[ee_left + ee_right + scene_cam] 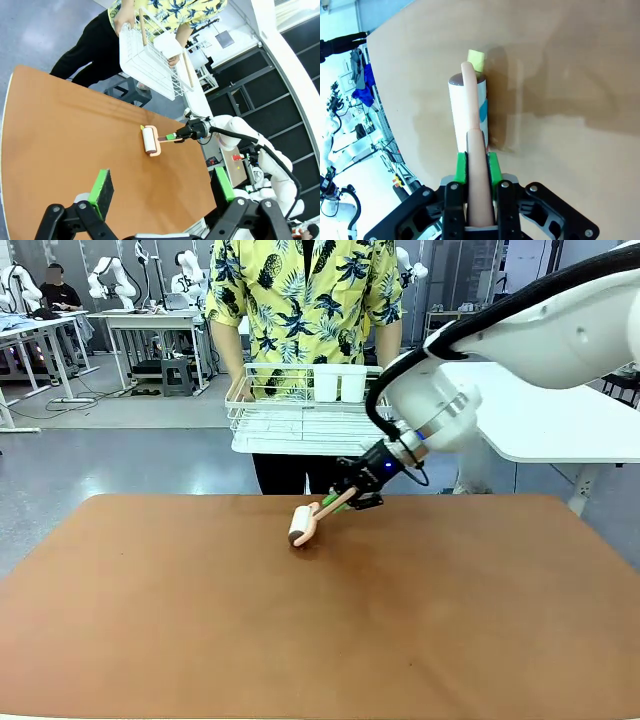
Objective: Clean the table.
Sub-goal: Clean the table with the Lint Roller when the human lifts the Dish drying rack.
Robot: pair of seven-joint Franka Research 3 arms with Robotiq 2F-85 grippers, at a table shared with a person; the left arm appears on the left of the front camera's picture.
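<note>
The table took up most of the front view, a matte terracotta top with rounded far corners, bare from its 3 o'clock side round through 6 to 9. Beyond it lay grey floor, with a row of workbenches off at 10 o'clock and a white-topped table at 2 o'clock, standing apart from the brown edge. A person in a yellow leaf-print shirt stood just behind the 12 o'clock edge, holding a white wire basket with two white cups in it — the basket hung above the floor, short of the tabletop.

The right arm came in from 2 o'clock and slanted down over the far edge. Its right gripper was clamped on the pale pink handle of a lint roller; in the right wrist view the green pads pressed the handle from both sides. The roller's white drum rested on the table a little toward 12 o'clock from the middle, inside the far edge, with open surface all round it. A small yellow piece sat by the drum's far end; what it was could not be told.

The left gripper hung above the near part of the table with its fingers spread wide, nothing between them.
</note>
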